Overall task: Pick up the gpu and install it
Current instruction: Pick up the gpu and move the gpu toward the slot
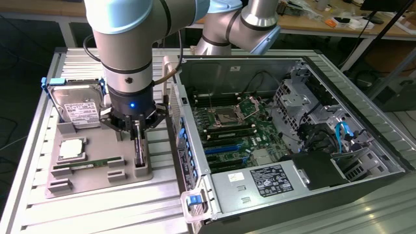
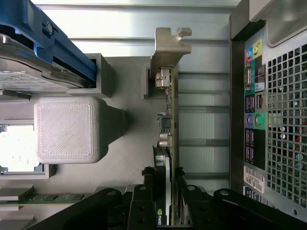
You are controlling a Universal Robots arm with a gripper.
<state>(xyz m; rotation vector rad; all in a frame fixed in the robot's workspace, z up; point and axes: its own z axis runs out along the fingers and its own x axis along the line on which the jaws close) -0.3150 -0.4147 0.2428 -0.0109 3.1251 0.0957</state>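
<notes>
The gpu (image 1: 139,157) is a thin dark card standing on its edge in a slot of the grey holder tray (image 1: 97,183), beside the open computer case (image 1: 364,112). My gripper (image 1: 136,134) reaches straight down onto it. In the wrist view the gpu (image 2: 168,120) runs away from me, ending in its silvery metal bracket (image 2: 169,48). My gripper (image 2: 165,191) is shut on the gpu, with the black fingers (image 2: 144,196) pressed to both faces of the card's near end. The card still sits in the tray slot.
On the tray lie a silver hard drive (image 1: 77,105) in a blue-tabbed frame, a processor chip (image 1: 71,148) and a green memory stick (image 1: 87,165). The motherboard (image 1: 227,126) with blue slots (image 1: 224,148) lies inside the case. The case's rear port panel (image 2: 254,120) stands close beside the card.
</notes>
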